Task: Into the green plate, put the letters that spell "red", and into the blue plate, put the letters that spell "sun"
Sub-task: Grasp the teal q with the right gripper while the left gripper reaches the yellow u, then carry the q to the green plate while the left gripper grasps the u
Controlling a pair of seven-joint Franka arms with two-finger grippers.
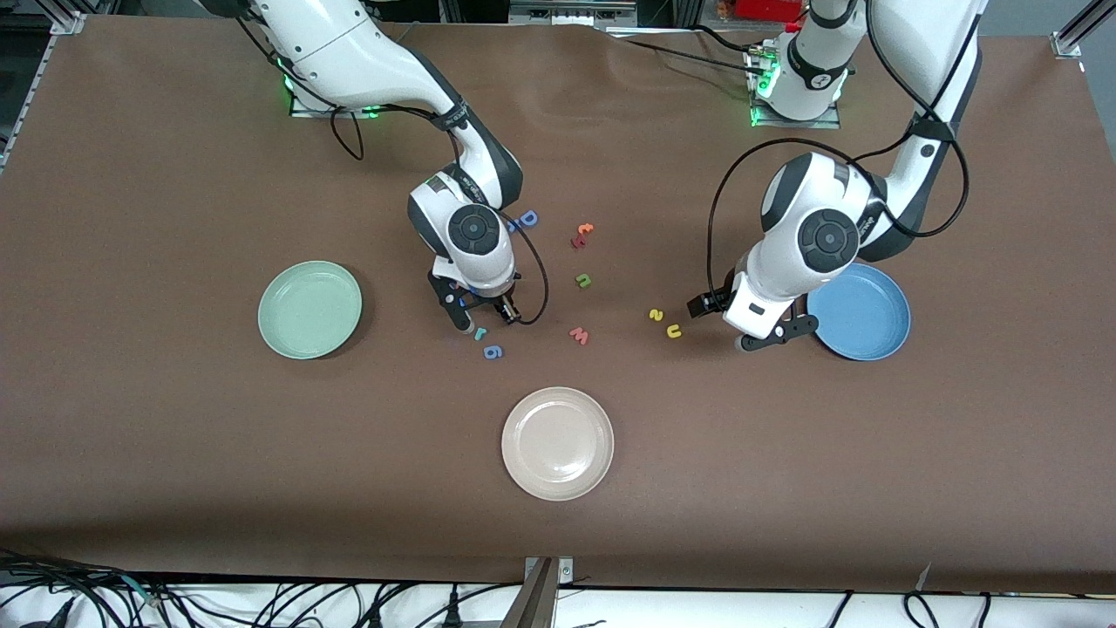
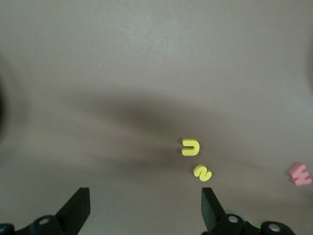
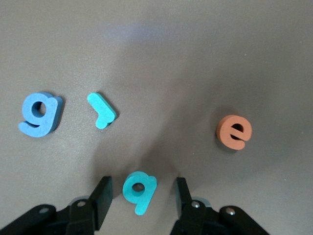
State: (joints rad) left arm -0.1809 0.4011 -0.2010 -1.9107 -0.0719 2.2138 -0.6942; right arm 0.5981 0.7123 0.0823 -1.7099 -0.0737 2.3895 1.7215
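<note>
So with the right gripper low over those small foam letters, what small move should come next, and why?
Probably finish closing the right gripper on the teal foam "d" letter, then lift. Its fingers flank that letter without visibly touching it, and the pale green round plate is empty. The left gripper is moving, open, near the blue plate.

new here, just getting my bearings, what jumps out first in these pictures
Three round plates ring a scatter of small foam letters: green plate toward the right arm's end, blue plate toward the left arm's, beige plate nearest the camera. The right claw straddles the teal d; the left claw hangs open beside the yellow u.
</note>
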